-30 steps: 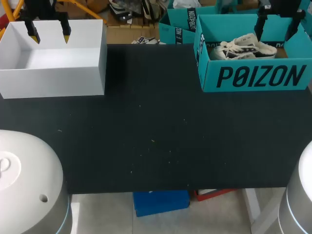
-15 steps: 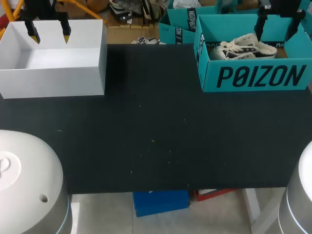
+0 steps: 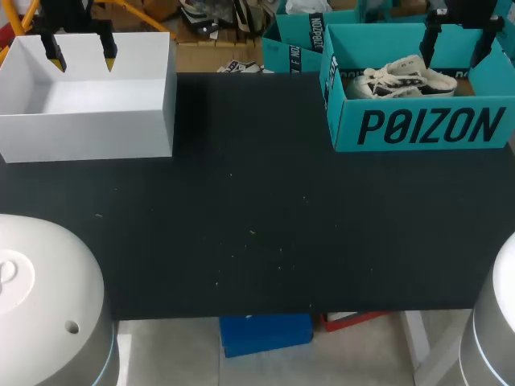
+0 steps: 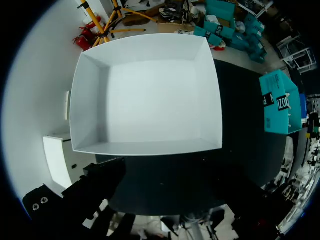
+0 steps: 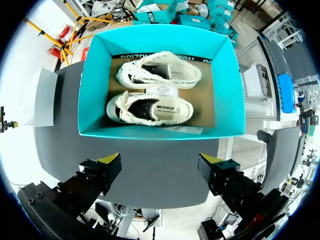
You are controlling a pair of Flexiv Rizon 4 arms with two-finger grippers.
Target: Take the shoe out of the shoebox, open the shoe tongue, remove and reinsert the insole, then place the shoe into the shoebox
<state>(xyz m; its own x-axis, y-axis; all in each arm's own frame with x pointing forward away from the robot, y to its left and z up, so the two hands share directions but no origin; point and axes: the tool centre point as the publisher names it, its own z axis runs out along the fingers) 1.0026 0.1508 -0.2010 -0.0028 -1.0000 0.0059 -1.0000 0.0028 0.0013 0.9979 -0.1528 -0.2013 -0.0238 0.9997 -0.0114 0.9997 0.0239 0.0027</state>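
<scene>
Your right tool [image 5: 161, 160] hangs, fingers spread wide, above the teal shoebox [image 5: 160, 132] with the nearer white sneaker [image 5: 150, 108] just ahead of it, seemingly ready to descend, while your left tool [image 3: 80, 53] hovers, fingers parted, over the white box [image 3: 88, 133].

2 white shoes [image 5: 150, 108] lie inside the open teal shoebox [image 5: 95, 87].

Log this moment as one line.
shoes: both in teal shoebox | right end effector: open, above shoebox | left end effector: open, above white box
</scene>
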